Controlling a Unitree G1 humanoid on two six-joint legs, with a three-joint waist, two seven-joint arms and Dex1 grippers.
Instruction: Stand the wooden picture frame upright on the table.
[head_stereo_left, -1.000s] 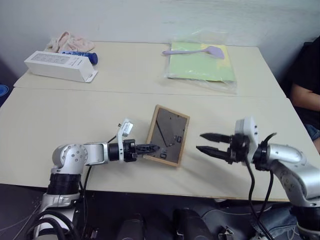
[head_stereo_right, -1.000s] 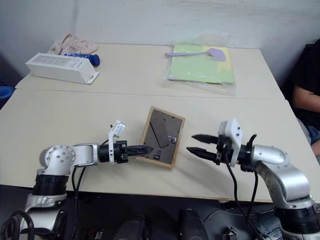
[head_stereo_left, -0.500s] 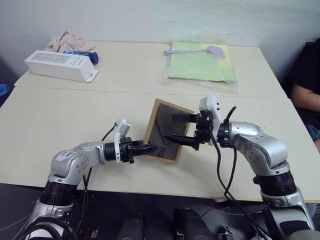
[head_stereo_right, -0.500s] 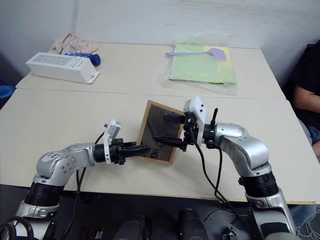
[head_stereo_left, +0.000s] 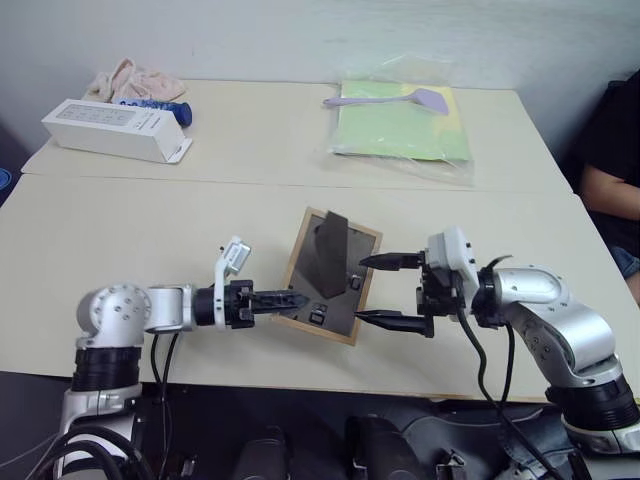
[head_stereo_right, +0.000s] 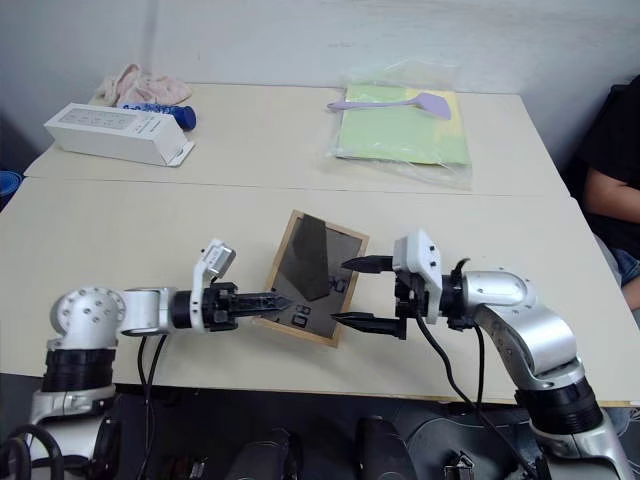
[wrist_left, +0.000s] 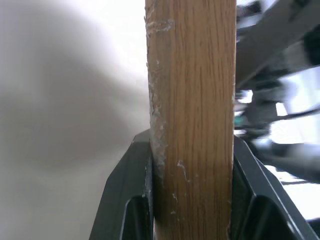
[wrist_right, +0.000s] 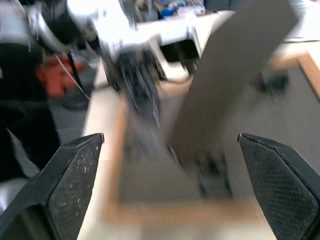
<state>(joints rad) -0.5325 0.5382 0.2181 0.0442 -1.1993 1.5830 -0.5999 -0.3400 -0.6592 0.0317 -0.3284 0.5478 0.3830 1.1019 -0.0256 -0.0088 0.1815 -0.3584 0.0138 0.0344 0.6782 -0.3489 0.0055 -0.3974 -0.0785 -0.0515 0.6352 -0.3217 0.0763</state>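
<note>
The left tool (head_stereo_left: 296, 299) reached level over the bench (head_stereo_left: 120, 230), clenched on the picture frame's (head_stereo_left: 330, 276) near-left edge. The right tool (head_stereo_left: 388, 291) pointed at the frame's opposite side, released, fingers spread beside it.

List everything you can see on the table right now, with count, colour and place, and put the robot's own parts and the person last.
Frame: one, light wood, dark back with easel stand swung out, near section of table, tilted up.
Table: one, pale beige, two joined sections.
Box: one, white, far left.
Cloth: one, pink, far left corner.
Blue thing: one, behind box.
Green sheets in clear bag: far centre-right.
Spatula: one, lilac, on bag.
Person: dark top, right edge.
Left gripper: shut on frame's left edge.
Right gripper: open, at frame's right edge.
</note>
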